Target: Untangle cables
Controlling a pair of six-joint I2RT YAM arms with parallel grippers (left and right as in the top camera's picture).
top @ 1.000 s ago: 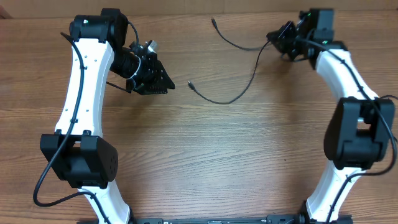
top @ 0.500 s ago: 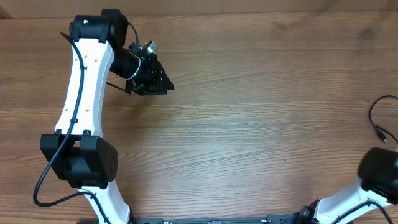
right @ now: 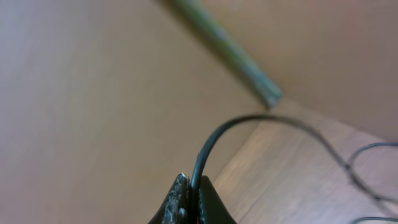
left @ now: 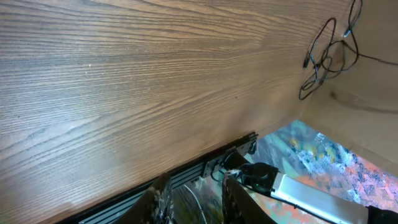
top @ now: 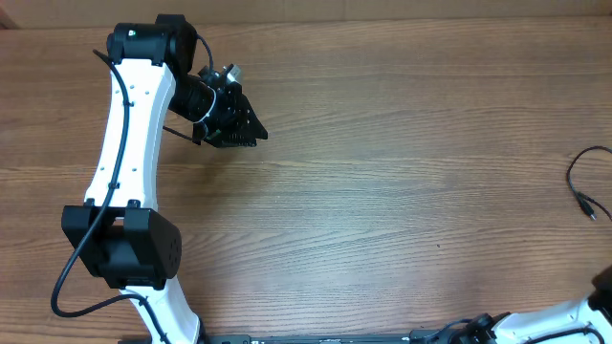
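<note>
- Over on the left side of the table (top: 382,191), the left gripper (left: 197,193) is hanging above the wood. Its fingers (left: 163,198) are standing slightly apart, with nothing sitting between them.
- Off past the right edge of the overhead view, the right gripper (right: 191,190) is pinching a thin black cable (right: 202,155) between its nearly closed tips. The cable is rising out of the grip and arcing away to the right.
- From above, only a bit of the right arm (top: 545,320) is showing in the bottom right corner.
- At the table's right edge, a loop of cable (top: 571,175) is lying on the wood, its plug (top: 586,208) resting at the near end.
- Through the left wrist camera, a loose tangle of cables (left: 324,55) is lying near the table's corner, well apart from the left gripper.
- Whether that loop is belonging to the pinched cable, I cannot tell.
</note>
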